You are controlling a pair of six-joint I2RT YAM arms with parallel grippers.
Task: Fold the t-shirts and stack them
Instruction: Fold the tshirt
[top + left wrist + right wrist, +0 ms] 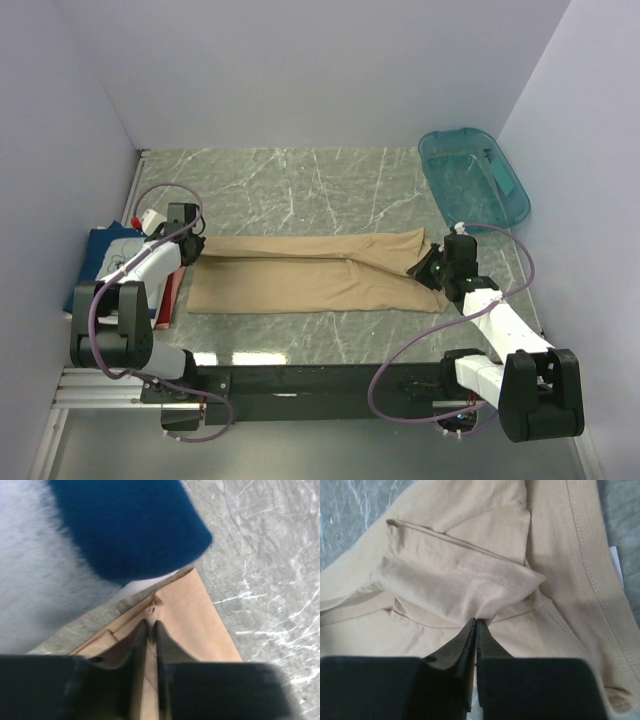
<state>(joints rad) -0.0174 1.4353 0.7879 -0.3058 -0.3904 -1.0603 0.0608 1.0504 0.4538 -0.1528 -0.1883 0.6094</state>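
Tan shirt (310, 272): lies as a long band across the middle of the table (300, 190), already doubled lengthwise.
Left gripper (150, 625): fingers nearly together, pinching the shirt's left end.
Right gripper (474, 622): fingers pressed together on a puckered fold at the right end, near the sleeve.
Why held so: a grip at each end probably lets the arms keep the cloth taut and carry one long edge over the other.
Navy shirt (105, 255): at the table's left edge, just beside the left gripper.
Red shirt (168, 295): only an edge shows beside the navy one.
Count: three shirts, two grippers, one teal tub (470, 180) in the far right corner.
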